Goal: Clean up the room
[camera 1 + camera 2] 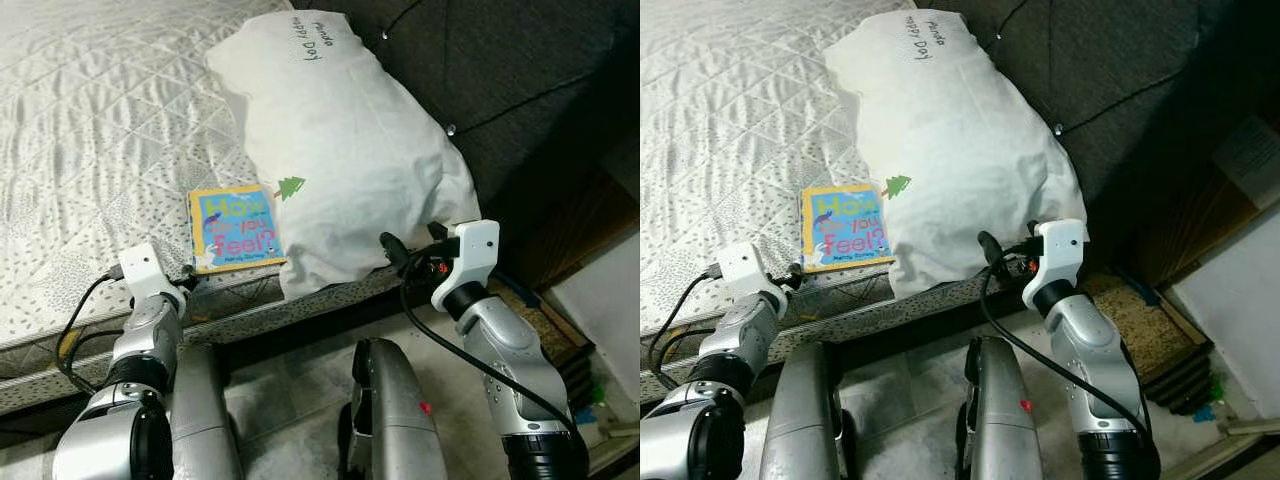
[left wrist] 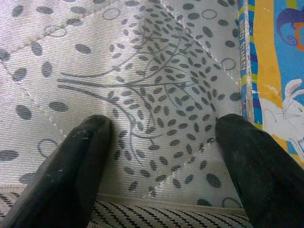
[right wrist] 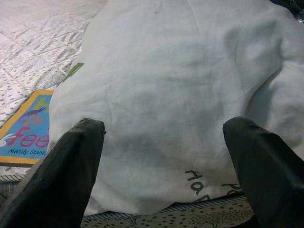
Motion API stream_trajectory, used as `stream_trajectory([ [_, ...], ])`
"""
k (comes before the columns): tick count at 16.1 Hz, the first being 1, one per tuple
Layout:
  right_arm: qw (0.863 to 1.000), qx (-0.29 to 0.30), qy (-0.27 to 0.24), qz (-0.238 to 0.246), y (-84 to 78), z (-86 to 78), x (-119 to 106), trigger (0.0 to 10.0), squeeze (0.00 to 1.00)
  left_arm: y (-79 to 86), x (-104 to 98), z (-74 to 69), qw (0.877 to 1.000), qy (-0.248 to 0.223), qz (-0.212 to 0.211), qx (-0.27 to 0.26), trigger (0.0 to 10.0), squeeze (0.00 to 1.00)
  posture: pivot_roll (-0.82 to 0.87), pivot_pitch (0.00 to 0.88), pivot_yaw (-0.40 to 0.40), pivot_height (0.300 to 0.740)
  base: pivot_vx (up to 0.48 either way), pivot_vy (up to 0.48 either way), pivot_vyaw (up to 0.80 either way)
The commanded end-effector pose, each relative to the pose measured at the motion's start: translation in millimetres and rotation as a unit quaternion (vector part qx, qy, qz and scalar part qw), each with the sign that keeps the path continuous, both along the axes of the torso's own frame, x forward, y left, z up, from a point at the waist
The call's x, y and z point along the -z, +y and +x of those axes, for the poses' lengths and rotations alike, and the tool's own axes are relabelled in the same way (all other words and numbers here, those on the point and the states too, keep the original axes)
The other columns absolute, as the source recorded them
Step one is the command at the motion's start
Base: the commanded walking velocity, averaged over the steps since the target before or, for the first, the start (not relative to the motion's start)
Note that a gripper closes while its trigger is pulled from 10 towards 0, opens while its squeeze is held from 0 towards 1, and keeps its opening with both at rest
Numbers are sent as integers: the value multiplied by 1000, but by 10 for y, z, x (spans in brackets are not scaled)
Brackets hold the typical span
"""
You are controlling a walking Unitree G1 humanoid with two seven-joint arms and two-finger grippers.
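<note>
Standing at the bed's edge, the robot holds both arms forward over the mattress. Its left gripper, jaws spread, hovers just beside the book, which lies flat near the edge, probably set for a sideways grasp. Its right gripper, jaws also spread, faces the pillow, which overhangs the edge and partly covers the book's corner.
</note>
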State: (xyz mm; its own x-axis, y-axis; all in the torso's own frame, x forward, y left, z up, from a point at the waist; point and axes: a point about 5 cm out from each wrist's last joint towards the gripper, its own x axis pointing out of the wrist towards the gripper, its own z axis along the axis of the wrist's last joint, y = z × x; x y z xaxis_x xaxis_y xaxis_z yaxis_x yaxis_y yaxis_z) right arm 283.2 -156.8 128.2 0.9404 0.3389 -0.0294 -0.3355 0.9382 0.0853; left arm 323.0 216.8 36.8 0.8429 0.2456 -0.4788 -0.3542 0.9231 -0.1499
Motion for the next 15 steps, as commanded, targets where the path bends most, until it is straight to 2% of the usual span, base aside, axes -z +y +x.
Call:
stream_trajectory([
  [1, 1000, 6, 3, -3, -33, -11, 25, 10000, 0, -235, 96, -15, 999, 19, -17, 47, 10000, 0, -52, 140, -74, 554, 0, 0, 0],
  [5, 1000, 5, 2, -3, -24, 6, 25, 10000, 0, -294, 118, -36, 998, 20, -21, 54, 10000, 0, -45, 136, -75, 554, 0, 0, 0],
  [7, 1000, 4, 1, -2, -20, 13, 26, 10000, 0, -283, 82, -66, 998, 4, -18, 52, 10000, 0, -42, 135, -72, 554, 0, 0, 0],
  [15, 1000, 4, 1, -2, -20, 13, 26, 10000, 0, -283, 82, -66, 998, 4, -18, 52, 10000, 0, -42, 135, -72, 554, 0, 0, 0],
])
